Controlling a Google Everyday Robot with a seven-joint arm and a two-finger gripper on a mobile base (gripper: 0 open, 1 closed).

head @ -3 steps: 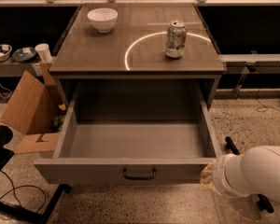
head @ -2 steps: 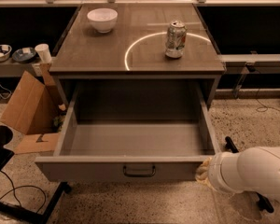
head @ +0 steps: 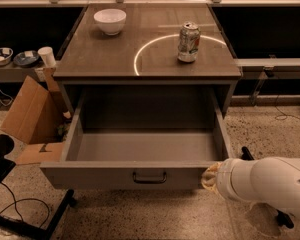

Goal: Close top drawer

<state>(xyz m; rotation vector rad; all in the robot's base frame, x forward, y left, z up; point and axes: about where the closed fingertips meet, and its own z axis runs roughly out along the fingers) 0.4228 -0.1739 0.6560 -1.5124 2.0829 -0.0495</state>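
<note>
At the lower right of the camera view, the white arm [head: 270, 191] reaches in, and the gripper [head: 210, 178] sits against the right end of the top drawer's front panel. Whether the gripper is open or closed cannot be determined from this view.

The top drawer [head: 145, 146] stands pulled far out of the cabinet [head: 90, 74]. Its grey interior is exposed and holds nothing visible. The dark handle [head: 149, 177] is centred on the front panel, well apart from the gripper.

Probable faults from this position:

1. Racking. The contact point lies at the right corner, not at the centre. An off-centre push is likely to skew the drawer on its slides, so that it binds or closes only part way.
2. Slip-off. The gripper is close to the panel's outer edge. A slight sideways drift could let it slide past the corner and lose contact.
3. Cabinet disturbance. A hard push or an abrupt stop could jolt the cabinet. The can [head: 189, 42] stands upright on the top and may tip; the bowl [head: 110, 21] is lower and less at risk.
4. Obstruction. The cardboard box [head: 32, 111] lies near the drawer's left wall; contact cannot be confirmed.
</note>
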